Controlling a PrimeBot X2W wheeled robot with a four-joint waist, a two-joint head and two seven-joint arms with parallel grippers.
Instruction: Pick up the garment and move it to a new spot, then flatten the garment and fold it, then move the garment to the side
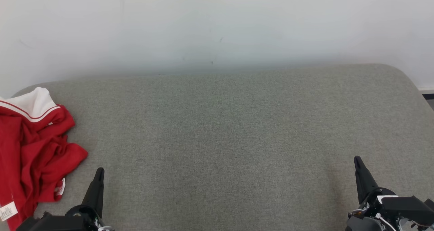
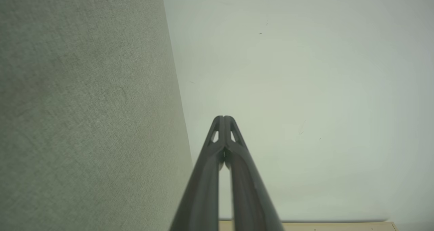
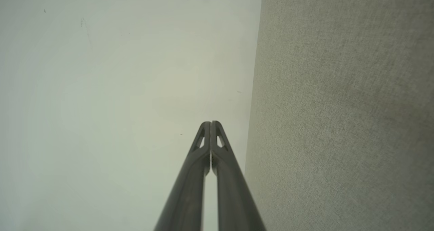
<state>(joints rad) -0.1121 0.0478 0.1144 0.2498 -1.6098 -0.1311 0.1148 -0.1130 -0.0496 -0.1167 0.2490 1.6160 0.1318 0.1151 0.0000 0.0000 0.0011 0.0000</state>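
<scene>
A crumpled red garment [image 1: 34,153] with a white, red-striped collar lies at the far left of the grey upholstered surface [image 1: 223,129], partly cut off by the head view's left edge. My left gripper [image 1: 99,171] stands at the lower left, just right of the garment and apart from it. Its fingertips meet with nothing between them [image 2: 223,117]. My right gripper [image 1: 357,159] is at the lower right, far from the garment, also shut and holding nothing [image 3: 210,123].
A pale wall [image 1: 217,24] rises right behind the grey surface. The surface's rounded right corner [image 1: 403,75] drops off beside a dark strip of floor. White care labels [image 1: 8,210] hang from the garment's near edge.
</scene>
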